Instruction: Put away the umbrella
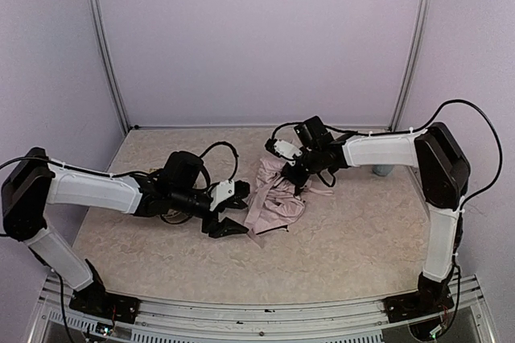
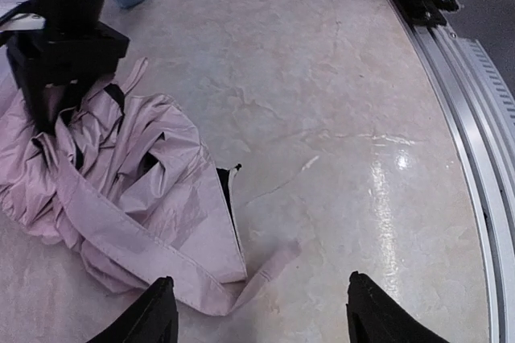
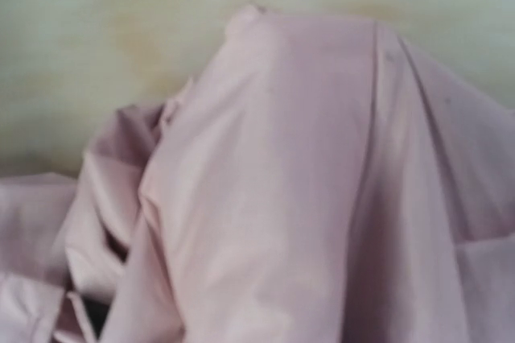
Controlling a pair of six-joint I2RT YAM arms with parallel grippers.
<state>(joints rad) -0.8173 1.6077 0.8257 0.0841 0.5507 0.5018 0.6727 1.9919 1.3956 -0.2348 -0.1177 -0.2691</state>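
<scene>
Left fingers (image 2: pixel 157 315) spread wide and empty, low over the bench (image 2: pixel 346 117). Just ahead, mid-bench, the umbrella (image 2: pixel 137 198) lies crumpled, its strap tail trailing. Right fingers (image 2: pixel 36 97) are buried in its folds; gripping or not, can't tell. Drag it and thin fabric could slip or ribs snag. There's bare bench around, and the back wall (image 1: pixel 257 37) is well off.

Reaches low toward the middle with the left gripper (image 1: pixel 243 216) lying on its side, jaws spread wide, and folds in from the far right with the right gripper (image 1: pixel 291 175) pitched downward, jaw gap indiscernible.
</scene>
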